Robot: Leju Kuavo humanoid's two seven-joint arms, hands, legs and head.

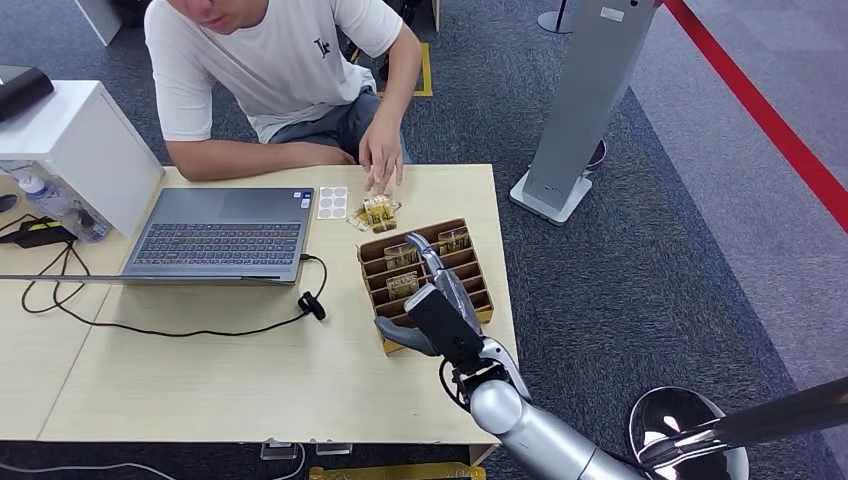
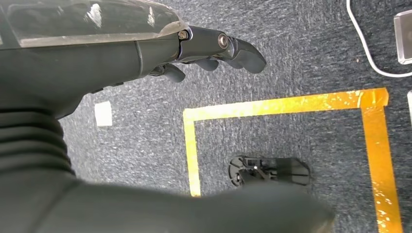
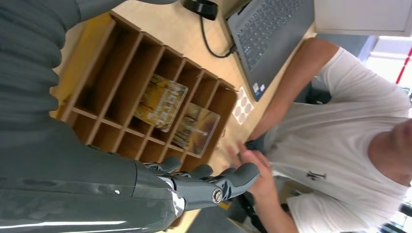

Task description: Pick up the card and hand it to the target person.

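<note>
A brown slotted wooden box (image 1: 470, 262) stands on the table's right end with yellow-brown cards (image 1: 401, 256) upright in its slots. More cards (image 1: 378, 212) lie loose on the table just beyond it, under the person's hand (image 1: 381, 160). My right hand (image 1: 440, 305) hovers over the box, fingers stretched toward the far slots and holding nothing. In the right wrist view, two cards (image 3: 160, 102) stand in neighbouring slots of the box (image 3: 104, 73), beside my empty fingers (image 3: 214, 183). My left hand (image 2: 214, 46) hangs over the carpet, fingers loosely extended and empty.
A person in a white shirt (image 1: 270, 60) sits across the table. An open laptop (image 1: 222, 235), a black cable (image 1: 312, 305) and a sticker sheet (image 1: 332, 203) lie left of the box. A white cabinet (image 1: 85, 150) stands at far left and a grey pillar stand (image 1: 580, 110) at right.
</note>
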